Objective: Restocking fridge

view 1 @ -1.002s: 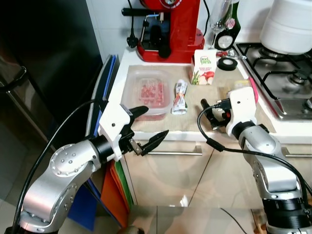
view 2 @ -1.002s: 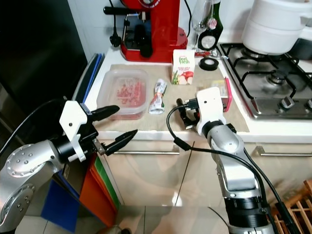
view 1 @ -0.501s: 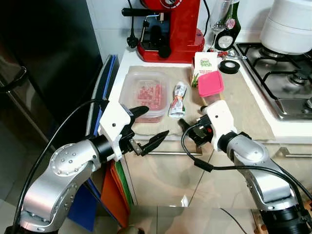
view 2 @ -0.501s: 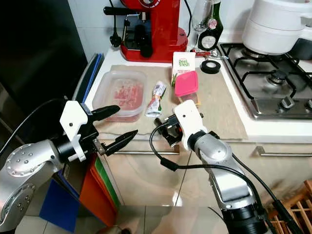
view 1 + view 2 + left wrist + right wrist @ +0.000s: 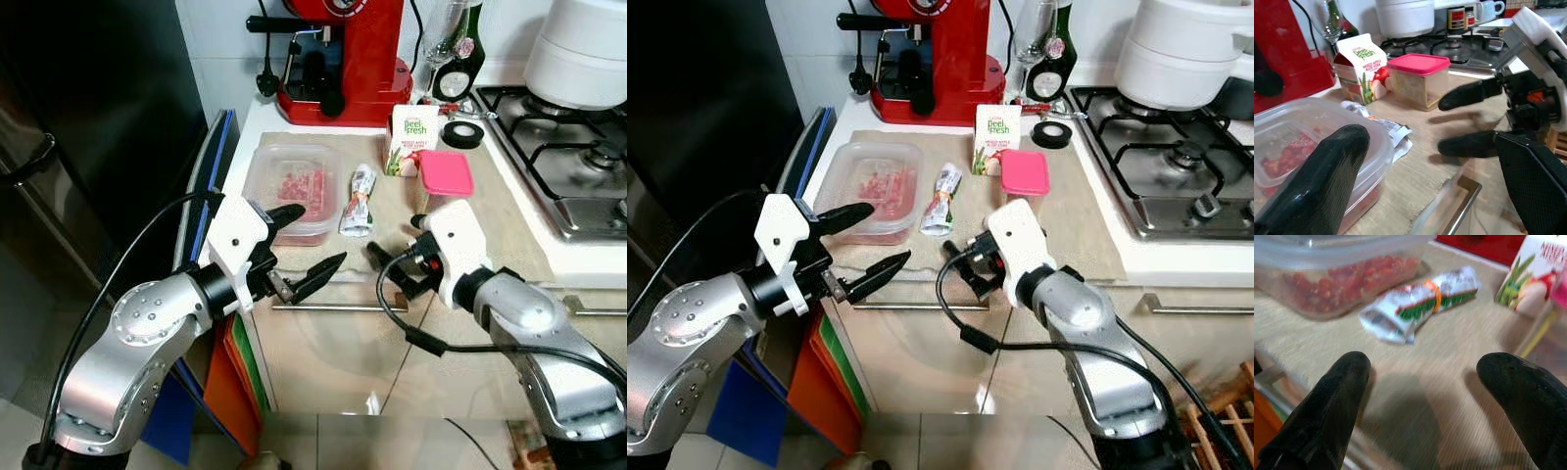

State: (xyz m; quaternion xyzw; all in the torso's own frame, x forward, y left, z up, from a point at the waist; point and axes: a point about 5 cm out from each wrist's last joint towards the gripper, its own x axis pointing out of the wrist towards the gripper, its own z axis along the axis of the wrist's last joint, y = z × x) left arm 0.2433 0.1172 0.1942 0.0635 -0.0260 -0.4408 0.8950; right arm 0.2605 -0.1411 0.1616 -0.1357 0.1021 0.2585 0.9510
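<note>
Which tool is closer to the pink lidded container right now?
Right. The right tool sits at the counter's front edge, just in front of the pink lidded container. The left tool is farther off, by the clear tub.

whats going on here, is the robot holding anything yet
Nothing is held. Both arms reach toward the kitchen counter beside a black fridge. The left gripper hangs open at the counter's front edge by a clear lidded container of red food. The right gripper is open too, over the beige mat, pointing toward a rolled packet. A pink-lidded tub and a small carton stand further back on the mat, untouched.
</note>
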